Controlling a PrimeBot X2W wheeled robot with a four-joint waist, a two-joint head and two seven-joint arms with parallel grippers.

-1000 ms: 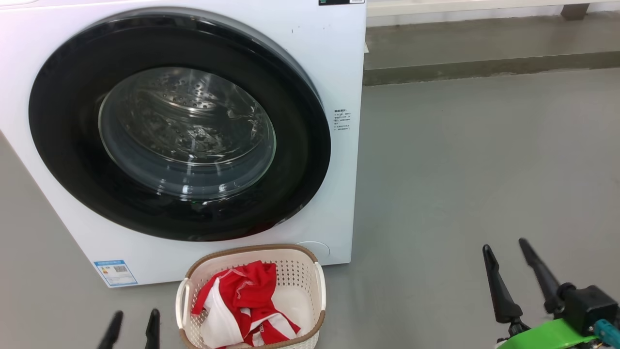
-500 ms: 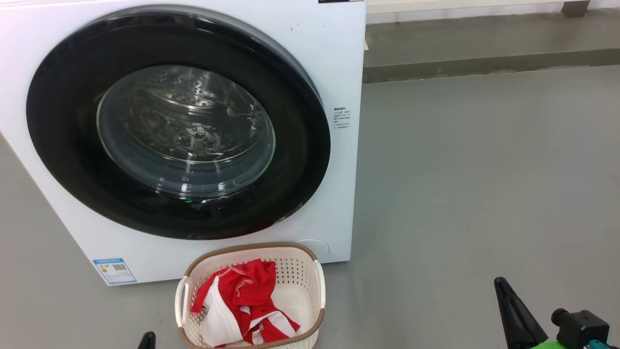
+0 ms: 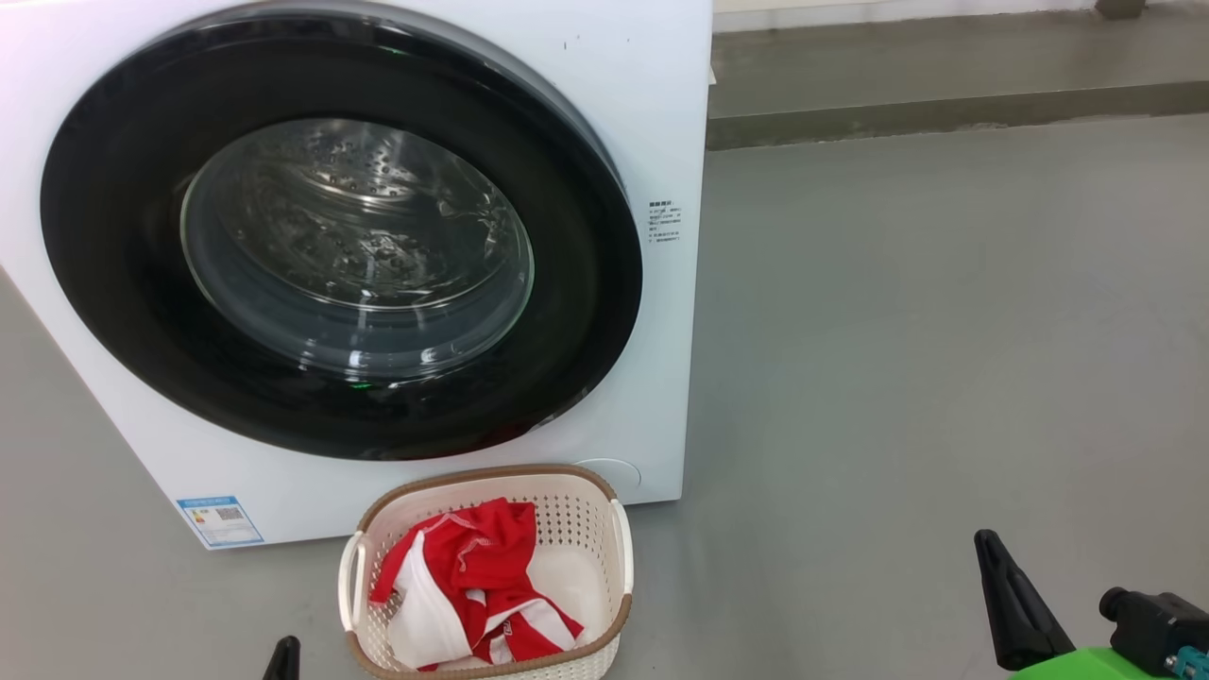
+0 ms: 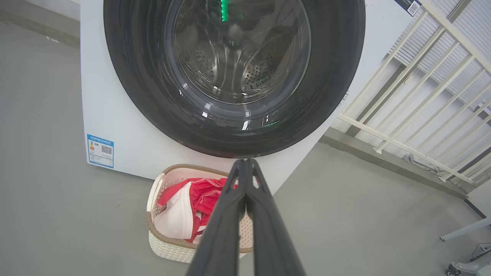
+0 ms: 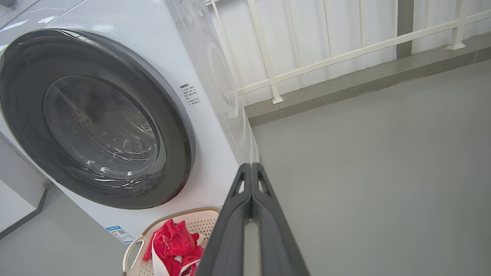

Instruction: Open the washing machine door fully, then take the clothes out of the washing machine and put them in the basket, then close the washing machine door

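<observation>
The white washing machine (image 3: 661,113) stands ahead on the left. Its door (image 3: 104,283), a black rim around a clear glass bowl, lies flat against the machine's front. Through the glass I see bare steel drum. The cream basket (image 3: 578,529) sits on the floor just below the door, with the red and white clothes (image 3: 472,576) heaped inside. My left gripper (image 4: 245,163) is shut and empty, its tips above the basket (image 4: 168,245). My right gripper (image 5: 251,166) is shut and empty, off to the right of the basket (image 5: 134,249). In the head view both grippers, left (image 3: 283,654) and right (image 3: 989,546), peek up from the bottom edge.
Grey floor (image 3: 945,331) spreads out to the right of the machine. A raised kerb (image 3: 945,118) with a white railing (image 5: 326,57) runs behind it. A blue label (image 3: 219,519) marks the machine's lower left front.
Both grippers have gone from open to shut and dropped lower in the head view. The head view has tilted slightly. Door, basket and clothes have stayed put.
</observation>
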